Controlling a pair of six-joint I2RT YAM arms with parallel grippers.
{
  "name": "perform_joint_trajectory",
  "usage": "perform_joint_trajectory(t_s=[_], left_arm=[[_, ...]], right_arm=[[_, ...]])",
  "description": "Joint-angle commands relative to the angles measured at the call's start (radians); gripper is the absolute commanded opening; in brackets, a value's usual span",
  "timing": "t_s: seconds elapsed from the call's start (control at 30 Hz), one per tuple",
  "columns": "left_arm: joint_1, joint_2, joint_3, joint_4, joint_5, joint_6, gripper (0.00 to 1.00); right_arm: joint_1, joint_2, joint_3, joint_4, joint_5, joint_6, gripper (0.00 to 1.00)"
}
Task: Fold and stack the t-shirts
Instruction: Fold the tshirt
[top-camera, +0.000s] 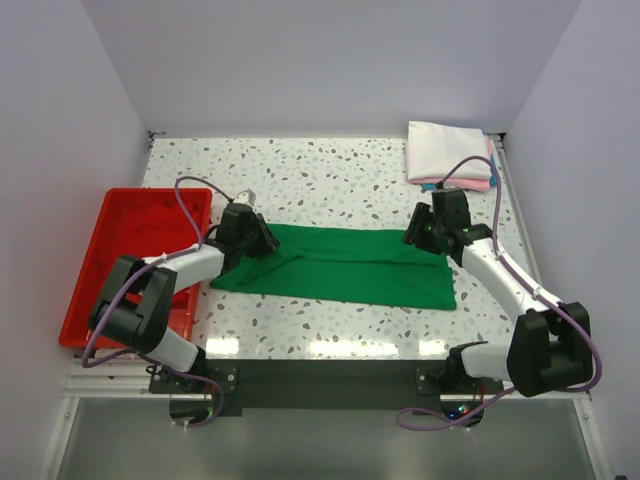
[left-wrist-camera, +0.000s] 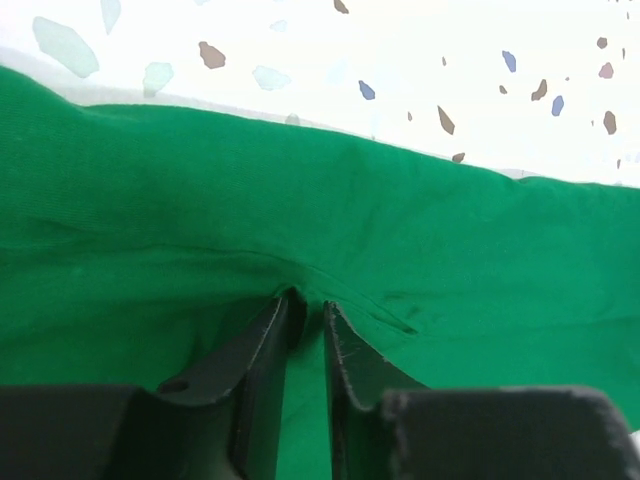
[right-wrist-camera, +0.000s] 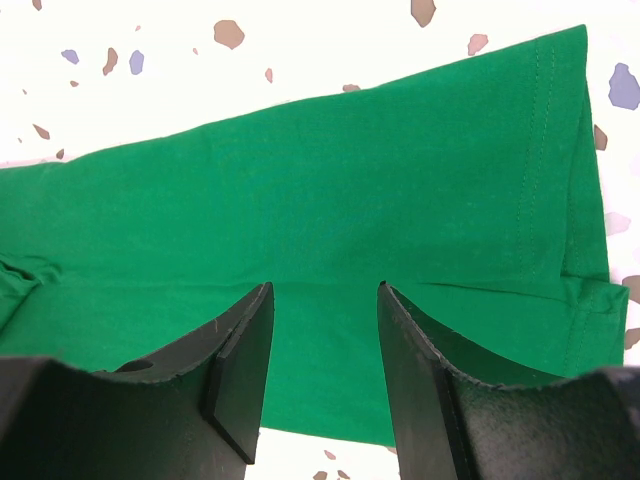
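Observation:
A bright green t-shirt (top-camera: 345, 265) lies across the middle of the table as a long, lengthwise-folded strip. My left gripper (top-camera: 265, 240) is at the strip's left end. In the left wrist view its jaws (left-wrist-camera: 308, 305) are nearly together, with a small pucker of the green cloth (left-wrist-camera: 300, 190) pinched between the tips. My right gripper (top-camera: 415, 240) is over the strip's right end near the far edge. Its jaws (right-wrist-camera: 325, 288) stand about half open, tips down at a fold line of the green cloth (right-wrist-camera: 330, 180), the hem to the right. White and pink folded t-shirts (top-camera: 447, 150) are stacked at the back right.
A red plastic tray (top-camera: 110, 235) sits at the table's left edge beside the left arm. The speckled tabletop (top-camera: 330, 170) shows between the green shirt and the back wall. White walls close in the left, back and right sides.

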Motion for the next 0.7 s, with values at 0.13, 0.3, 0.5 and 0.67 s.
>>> perform_joint_trajectory(t_s=[0.13,0.3,0.5,0.67], left_arm=[[-0.002,-0.014,-0.008,0.073,0.053,0.028,0.15],[-0.009,-0.062,-0.034,0.070,0.083,0.028,0.11],[-0.019,-0.126,-0.108,0.094,0.135,0.015,0.11],[-0.028,-0.155,-0.166,0.119,0.176,0.007,0.11]], right_arm=[[0.005,-0.038,0.015,0.003,0.015,-0.005,0.49],[0.005,-0.044,0.012,0.003,0.017,-0.003,0.49],[0.005,-0.054,0.008,0.004,0.012,-0.002,0.49],[0.005,-0.057,0.002,0.009,0.011,0.003,0.49]])
